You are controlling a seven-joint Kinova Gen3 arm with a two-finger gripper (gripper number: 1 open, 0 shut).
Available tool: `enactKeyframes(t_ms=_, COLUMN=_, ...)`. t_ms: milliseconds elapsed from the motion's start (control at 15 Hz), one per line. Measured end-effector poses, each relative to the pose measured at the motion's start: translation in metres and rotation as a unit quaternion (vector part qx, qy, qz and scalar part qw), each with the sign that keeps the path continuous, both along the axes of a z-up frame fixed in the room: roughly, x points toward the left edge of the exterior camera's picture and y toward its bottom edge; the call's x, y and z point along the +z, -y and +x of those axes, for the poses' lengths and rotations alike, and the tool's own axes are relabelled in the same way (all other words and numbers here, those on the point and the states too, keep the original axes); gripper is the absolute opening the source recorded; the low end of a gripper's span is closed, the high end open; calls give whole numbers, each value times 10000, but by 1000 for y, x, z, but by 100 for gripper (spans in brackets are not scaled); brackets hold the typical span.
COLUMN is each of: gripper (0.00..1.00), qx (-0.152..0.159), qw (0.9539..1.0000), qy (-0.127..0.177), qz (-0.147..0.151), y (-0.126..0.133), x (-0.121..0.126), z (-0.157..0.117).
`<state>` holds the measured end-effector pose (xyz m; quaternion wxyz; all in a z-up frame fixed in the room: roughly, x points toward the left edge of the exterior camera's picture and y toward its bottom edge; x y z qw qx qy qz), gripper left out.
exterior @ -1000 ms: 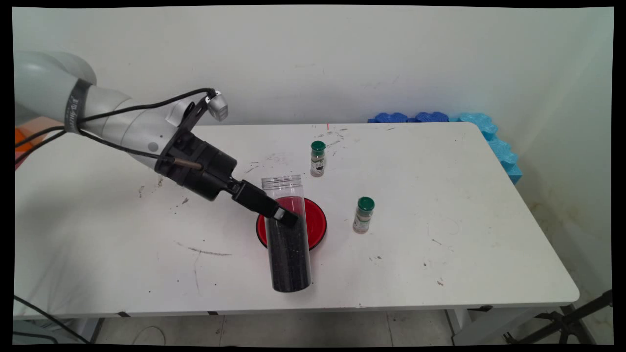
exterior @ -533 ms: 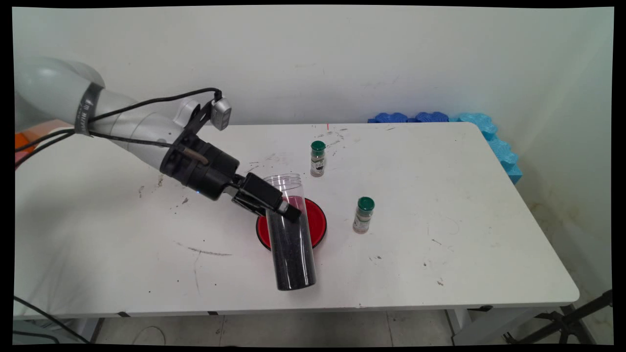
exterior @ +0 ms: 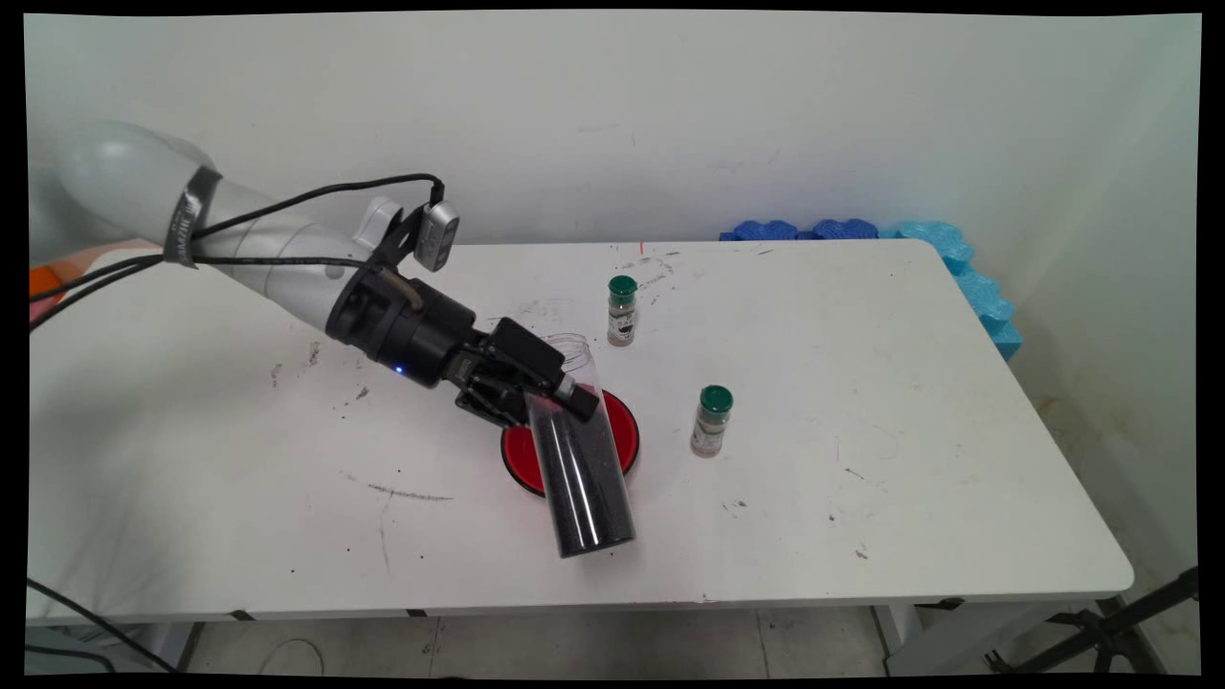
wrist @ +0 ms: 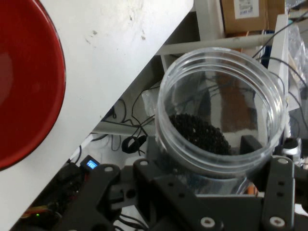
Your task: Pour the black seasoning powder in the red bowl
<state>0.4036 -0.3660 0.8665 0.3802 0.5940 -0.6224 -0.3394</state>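
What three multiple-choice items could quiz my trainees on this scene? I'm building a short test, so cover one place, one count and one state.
1. Where is the red plate?
A. behind the held jar
B. at the table's right edge
C. on the floor

2. How many green-capped bottles stand on the table?
A. one
B. two
C. four

3. How is the clear jar?
A. lying flat
B. upright and capped
C. tilted, uncapped

Answers:
1. A, the jar overlaps the plate's front.
2. B, far bottle and near bottle.
3. C, the gripper holds it leaning, its open mouth over dark grains.
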Motion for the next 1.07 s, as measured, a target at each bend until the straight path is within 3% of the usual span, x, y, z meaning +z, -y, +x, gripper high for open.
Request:
enactKeyframes(t_ms=400, gripper=0, qx=333, qw=9965, qy=-164, qz=752, y=6, x=-6, z=1)
enactKeyframes(t_ms=1067, gripper=0, qx=767, qw=9809, qy=-348, qz=1754, y=12, x=-13, z=3)
